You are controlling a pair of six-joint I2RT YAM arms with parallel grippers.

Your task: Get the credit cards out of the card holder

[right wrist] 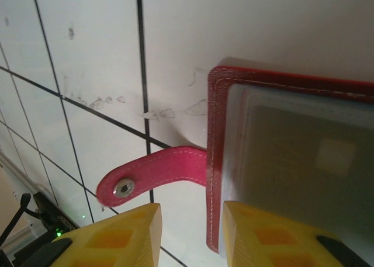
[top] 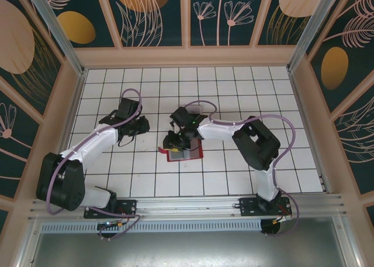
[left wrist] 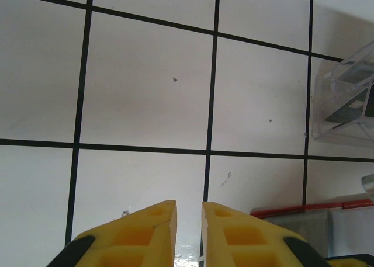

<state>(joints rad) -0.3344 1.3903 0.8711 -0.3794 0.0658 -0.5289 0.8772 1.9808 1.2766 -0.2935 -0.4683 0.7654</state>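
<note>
While the left gripper [left wrist: 189, 235] is poised low over bare white tiles left of the middle of the table [top: 105, 179], its yellow fingers [left wrist: 134, 241] are seen slightly parted, with a narrow gap between them and nothing grasped. To its right, near the middle of the table and a little toward the near edge, the card holder [top: 186, 155] is laid flat and open. A red stitched border is seen round a greyish see-through sleeve [right wrist: 280, 127]. Through the sleeve a dull credit card [right wrist: 304, 179] with a small pale square on it can be made out. A red strap [right wrist: 158, 170] with a metal snap [right wrist: 124, 188] is stretched from the holder's edge across the tiles. The right gripper [right wrist: 191, 214] is positioned over that edge, its jaws released and standing apart, with the red border lying just inside one finger and nothing clamped. At the right of the left wrist view, a clear plastic tray [left wrist: 328, 86] is set near the holder, toward the far edge. Dark cards [left wrist: 340, 115] with pale patches are held in it, their detail too blurred to tell.
</note>
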